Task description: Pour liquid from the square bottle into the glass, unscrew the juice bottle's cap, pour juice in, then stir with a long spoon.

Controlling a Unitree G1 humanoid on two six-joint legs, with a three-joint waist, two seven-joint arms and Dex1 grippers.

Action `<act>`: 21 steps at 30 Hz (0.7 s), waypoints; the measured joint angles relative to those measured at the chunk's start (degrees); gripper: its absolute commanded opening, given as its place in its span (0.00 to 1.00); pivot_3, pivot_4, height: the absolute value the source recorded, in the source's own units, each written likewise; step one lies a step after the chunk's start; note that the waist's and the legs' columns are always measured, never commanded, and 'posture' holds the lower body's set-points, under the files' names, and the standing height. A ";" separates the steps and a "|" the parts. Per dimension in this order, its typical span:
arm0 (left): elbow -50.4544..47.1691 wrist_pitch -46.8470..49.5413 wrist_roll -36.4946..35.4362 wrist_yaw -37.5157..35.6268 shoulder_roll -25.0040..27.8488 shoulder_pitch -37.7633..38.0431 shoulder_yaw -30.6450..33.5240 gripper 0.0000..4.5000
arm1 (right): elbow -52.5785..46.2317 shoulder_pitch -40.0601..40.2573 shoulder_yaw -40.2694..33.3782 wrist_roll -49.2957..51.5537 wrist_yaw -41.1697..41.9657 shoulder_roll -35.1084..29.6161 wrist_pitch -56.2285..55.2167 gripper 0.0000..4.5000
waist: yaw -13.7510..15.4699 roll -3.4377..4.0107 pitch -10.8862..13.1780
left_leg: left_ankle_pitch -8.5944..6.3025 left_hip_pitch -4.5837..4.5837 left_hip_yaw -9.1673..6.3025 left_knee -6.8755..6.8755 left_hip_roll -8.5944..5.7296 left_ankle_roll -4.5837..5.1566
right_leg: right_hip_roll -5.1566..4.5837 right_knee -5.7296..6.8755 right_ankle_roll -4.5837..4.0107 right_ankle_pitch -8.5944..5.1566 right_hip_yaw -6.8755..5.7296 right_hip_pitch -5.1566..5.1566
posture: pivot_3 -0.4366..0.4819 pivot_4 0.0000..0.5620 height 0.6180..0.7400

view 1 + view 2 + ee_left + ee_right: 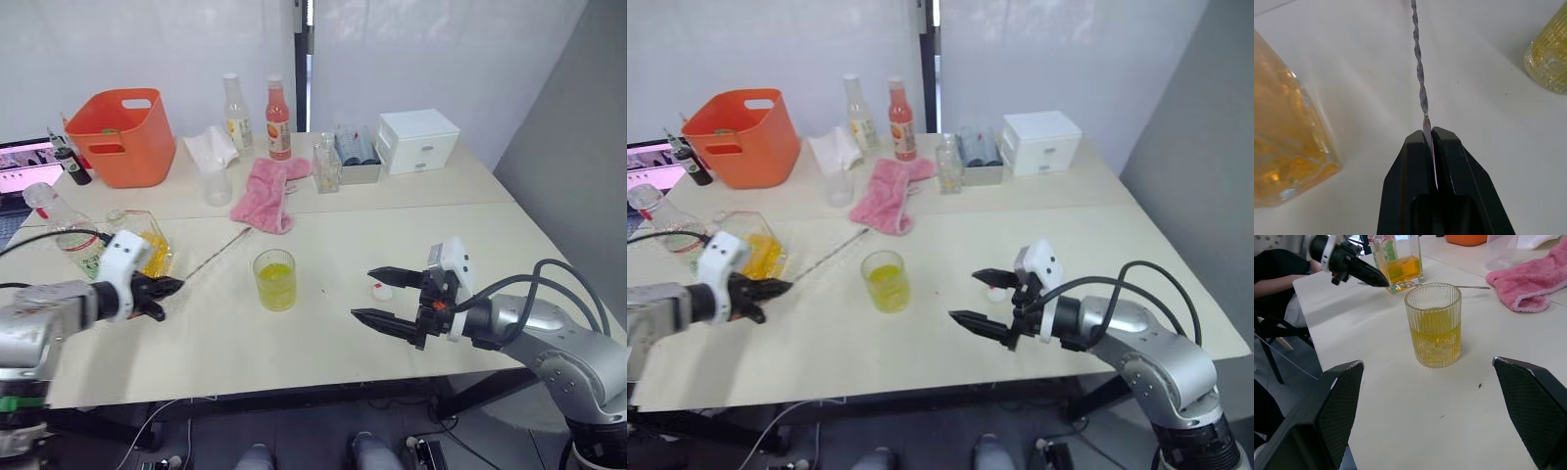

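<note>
The ribbed glass [274, 280] stands mid-table, about half full of yellow liquid. Left of it my left gripper [167, 288] is shut on the stem end of the long spoon [216, 255], which is held up off the table at a slant, pointing toward the pink cloth. The left wrist view shows the twisted stem [1420, 83] pinched between the fingertips. Just behind that gripper stands the square bottle [147, 247] with amber liquid, and the juice bottle [64, 227] is further left. My right gripper [362, 294] hovers open to the right of the glass, with the white cap [380, 290] on the table beside it.
At the back stand an orange basket [122, 137], a tissue [211, 147], a plain cup [217, 186], a pale yellow bottle [235, 110], an orange-red bottle [278, 117] and a white drawer box [416, 139]. A pink cloth [265, 191] lies behind the glass. A laptop [24, 166] sits far left.
</note>
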 measured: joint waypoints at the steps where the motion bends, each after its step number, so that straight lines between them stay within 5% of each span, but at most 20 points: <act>1: 0.22 -1.91 0.03 -1.93 1.02 1.97 1.11 0.01 | 0.13 -0.42 0.17 -0.06 0.10 0.19 -0.03 1.00 | -0.10 0.01 0.00 | 0.00 0.00 0.01 -0.03 0.01 0.00 | 0.00 0.00 -0.01 0.00 0.00 -0.02 | 0.48 0.27 0.99; 9: 5.04 -21.18 0.63 -19.35 3.53 19.49 10.59 0.01 | 1.35 -1.22 0.74 -1.28 1.27 0.75 -0.27 1.00 | 0.37 0.02 0.03 | 0.00 0.00 0.04 -0.14 0.07 0.00 | 0.01 0.00 -0.12 -0.07 -0.04 -0.11 | 0.48 0.27 0.99; 14: 12.02 -36.29 1.34 -26.27 1.77 21.59 14.09 0.01 | 1.62 -1.37 1.24 -1.75 1.86 0.98 -0.30 1.00 | 0.44 0.03 0.03 | 0.00 0.02 0.08 -0.12 0.09 0.00 | 0.01 0.01 -0.34 -0.19 -0.03 -0.08 | 0.48 0.27 0.99; 21: 28.25 -59.77 8.07 -31.29 1.59 17.53 10.19 0.01 | 2.07 -1.91 1.52 -1.88 2.97 0.98 -0.30 1.00 | 0.42 0.02 0.03 | 0.00 0.02 0.07 -0.11 0.09 0.00 | 0.02 0.03 -0.11 -0.06 -0.04 -0.08 | 0.48 0.27 0.99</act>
